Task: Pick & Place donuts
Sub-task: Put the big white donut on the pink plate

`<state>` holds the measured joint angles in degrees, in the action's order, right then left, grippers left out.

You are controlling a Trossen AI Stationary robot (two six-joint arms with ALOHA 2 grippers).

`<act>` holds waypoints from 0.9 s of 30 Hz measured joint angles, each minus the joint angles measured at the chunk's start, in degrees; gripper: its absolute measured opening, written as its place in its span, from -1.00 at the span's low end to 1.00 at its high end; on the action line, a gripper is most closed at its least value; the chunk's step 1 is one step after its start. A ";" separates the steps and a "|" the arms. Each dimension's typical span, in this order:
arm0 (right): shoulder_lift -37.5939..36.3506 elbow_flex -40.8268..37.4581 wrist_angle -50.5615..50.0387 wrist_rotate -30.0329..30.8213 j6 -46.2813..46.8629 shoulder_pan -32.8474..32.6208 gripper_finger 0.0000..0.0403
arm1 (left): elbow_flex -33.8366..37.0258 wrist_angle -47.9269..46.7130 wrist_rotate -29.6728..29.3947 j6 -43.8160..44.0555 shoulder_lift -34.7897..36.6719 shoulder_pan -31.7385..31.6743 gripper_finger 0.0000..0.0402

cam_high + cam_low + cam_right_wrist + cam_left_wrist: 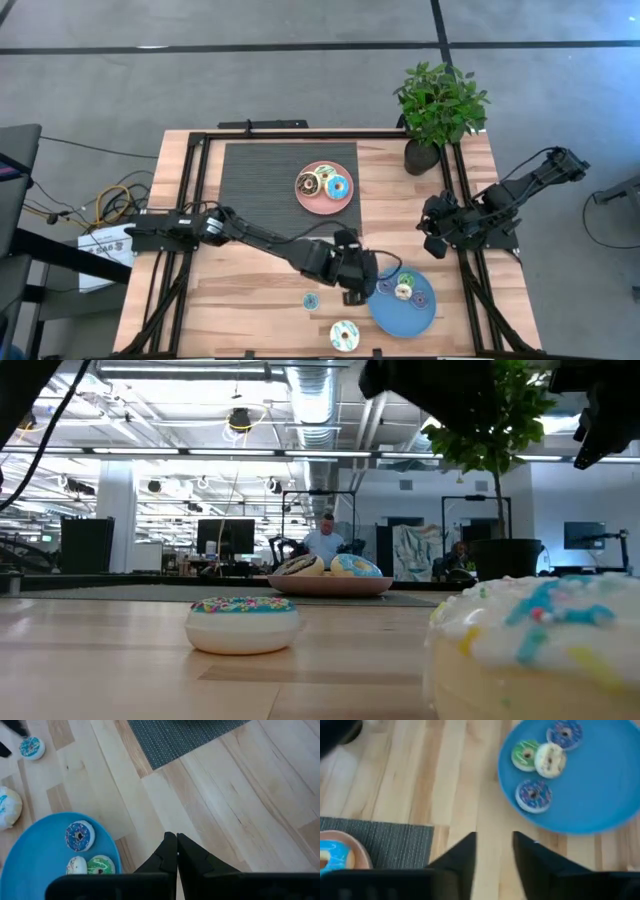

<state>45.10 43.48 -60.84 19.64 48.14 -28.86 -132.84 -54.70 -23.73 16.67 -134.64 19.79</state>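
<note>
Donuts, small iced toy rings, are the subject; four already lie on the round blue plastic plate (600, 805): two blue-iced (533, 796), one green-iced (525, 755) and one cream (550, 760).

Left gripper (494, 851): fingers parted with a narrow gap, nothing between them in the left wrist view. It hangs over bare wood just beside the blue plate's rim. Whether it is closing or opening cannot be told.

Right gripper (176, 851): fingers pressed together, empty, waiting at the table's right side.

Outstanding items: a small blue-sprinkled white donut (311, 300) and a larger white donut with blue sprinkles (344, 335) lie loose on the wooden table (250, 290) near its front edge. Three more sit on the pink round plate (312, 202) on the dark ribbed mat (260, 175).

Recommendation: the nearest loose piece appears to be the small one. Spread the fingers wider than the ring, centre above it, descend squarely to the board, then close on its sides.
</note>
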 joint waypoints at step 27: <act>0.00 0.00 0.07 1.50 -0.09 0.02 -1.00 | 52.59 21.91 6.48 9.12 29.59 9.26 -1.00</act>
<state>45.10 43.48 -60.77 21.13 48.05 -28.84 -80.24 -32.79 -17.26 25.79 -105.05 29.05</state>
